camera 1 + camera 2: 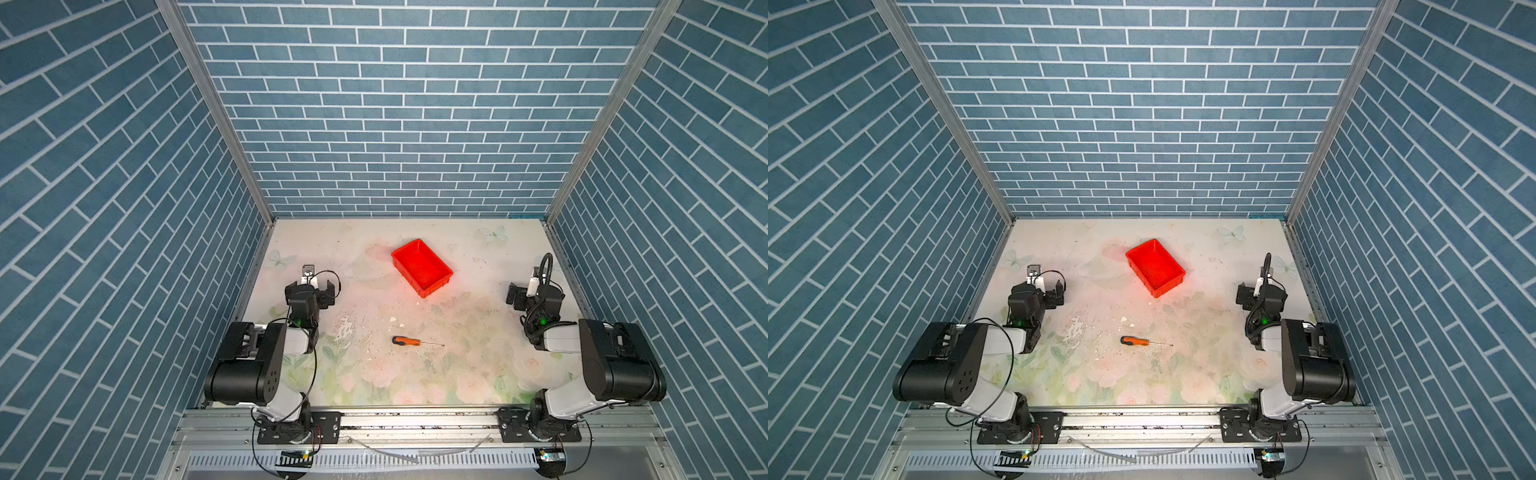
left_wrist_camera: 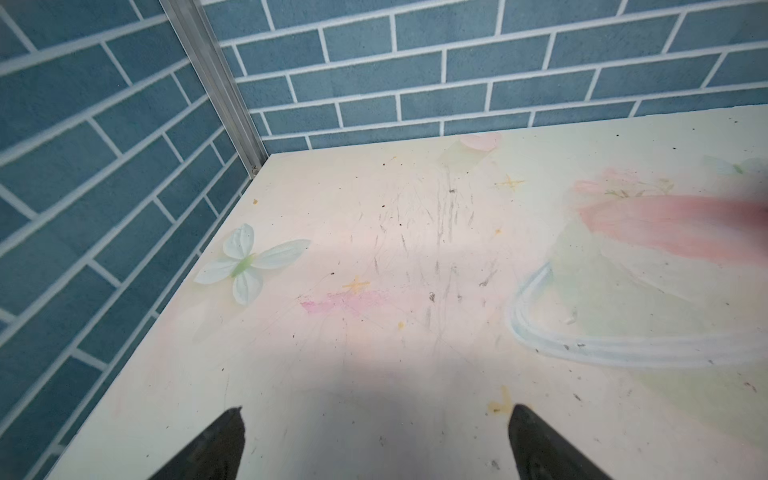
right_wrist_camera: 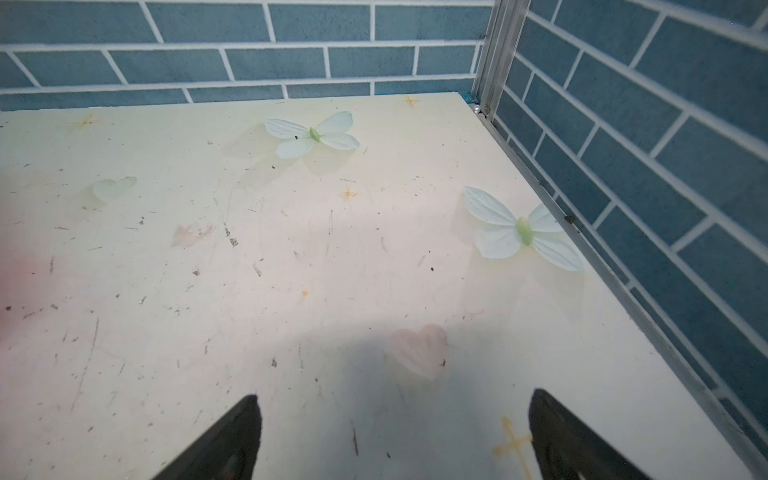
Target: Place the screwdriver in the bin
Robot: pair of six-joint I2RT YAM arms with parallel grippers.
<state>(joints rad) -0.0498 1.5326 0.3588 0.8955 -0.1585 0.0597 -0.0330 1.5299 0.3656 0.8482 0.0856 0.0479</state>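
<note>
The screwdriver (image 1: pixel 409 341) (image 1: pixel 1136 341), with orange handle and black butt, lies flat on the table's near middle, its thin shaft pointing right. The red bin (image 1: pixel 420 266) (image 1: pixel 1155 266) sits empty farther back, turned at an angle. My left gripper (image 1: pixel 311 286) (image 1: pixel 1038 289) (image 2: pixel 376 409) hovers at the table's left side, open and holding nothing. My right gripper (image 1: pixel 535 291) (image 1: pixel 1262 293) (image 3: pixel 395 395) hovers at the right side, open as well with only bare table between its fingers. Both stand well apart from screwdriver and bin. Neither wrist view shows the screwdriver.
Blue brick-pattern walls (image 1: pixel 395 124) close the table in on three sides, with metal posts at the back corners. The floral table surface (image 1: pixel 415 374) is scuffed, with small white flecks (image 1: pixel 392 319) near the screwdriver. The arm bases sit on a rail (image 1: pixel 415 422) along the front edge.
</note>
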